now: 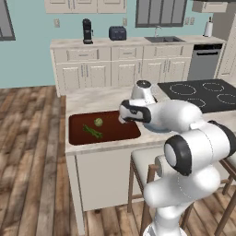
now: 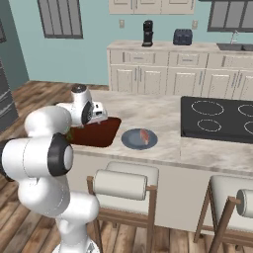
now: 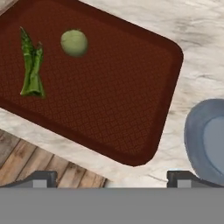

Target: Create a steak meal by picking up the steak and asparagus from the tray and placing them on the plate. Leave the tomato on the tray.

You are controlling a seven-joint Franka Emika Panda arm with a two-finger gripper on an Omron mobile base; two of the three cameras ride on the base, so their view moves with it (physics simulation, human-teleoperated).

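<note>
The dark reddish-brown tray [image 1: 120, 132] lies on the island counter. On its left part sit the asparagus [image 1: 92, 131] [image 3: 31, 65] and the round yellowish-green tomato [image 1: 98, 122] [image 3: 74, 42], a little apart. The steak [image 2: 144, 136] rests on the grey-blue plate [image 2: 132, 142] just right of the tray; the plate's rim [image 3: 192, 135] shows at the right of the hand view. My gripper [image 1: 121, 118] [image 3: 112, 179] hovers above the tray's right end, open, with nothing between its widely spread fingers. The asparagus lies well to its left.
A black cooktop [image 1: 203, 94] [image 2: 217, 118] fills the counter right of the plate. Stools [image 2: 123, 185] stand along the counter's near edge. That edge and the wooden floor [image 3: 26, 162] lie just beside the tray's long side.
</note>
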